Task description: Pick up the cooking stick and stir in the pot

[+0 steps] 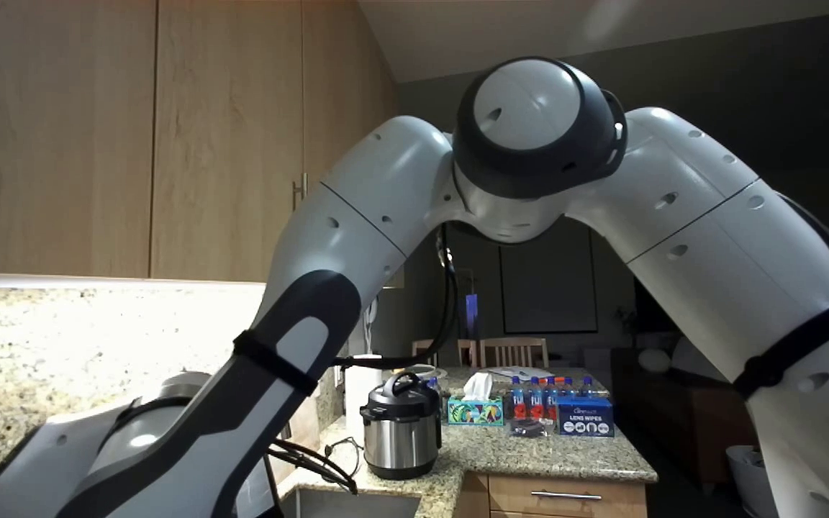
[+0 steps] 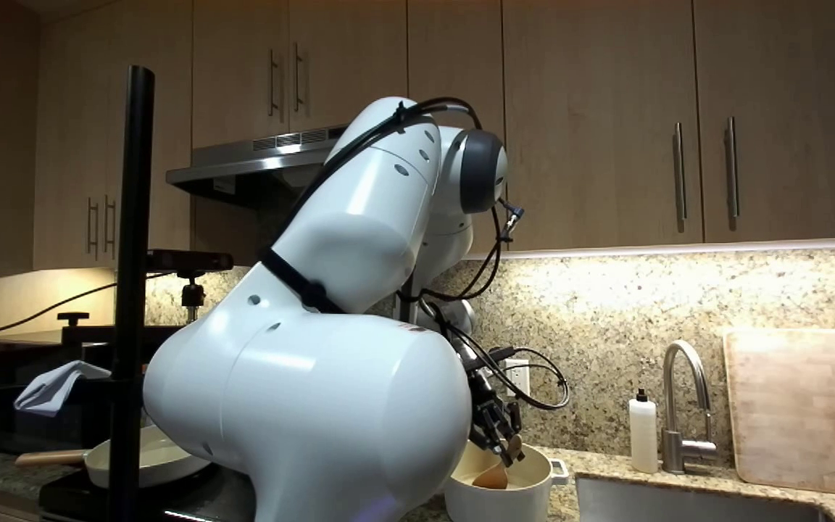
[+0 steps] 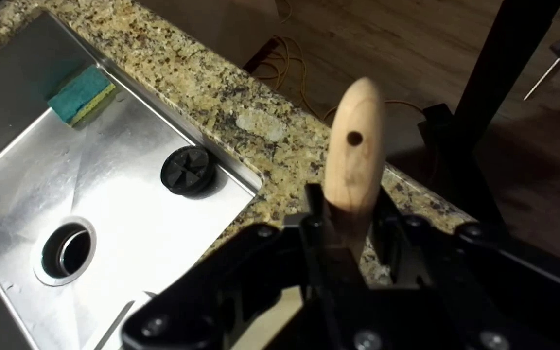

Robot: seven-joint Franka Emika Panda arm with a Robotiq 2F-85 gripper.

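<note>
While clasping the cooking stick [image 3: 355, 160] in the gripper [image 3: 349, 209], held its head inside the pot [image 2: 501, 505], near the worktop's [image 3: 202, 87] sink [image 3: 110, 160] edge.

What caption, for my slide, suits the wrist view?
Black two-fingered pincer gripping tapered pale wooden cooking stick; rectangular silver steel sink at left.

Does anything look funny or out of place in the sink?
Yes: a round black piece lies in the sink, near a corner. It looks like a drain guard, which probably belongs in the uncovered drain hole.
</note>
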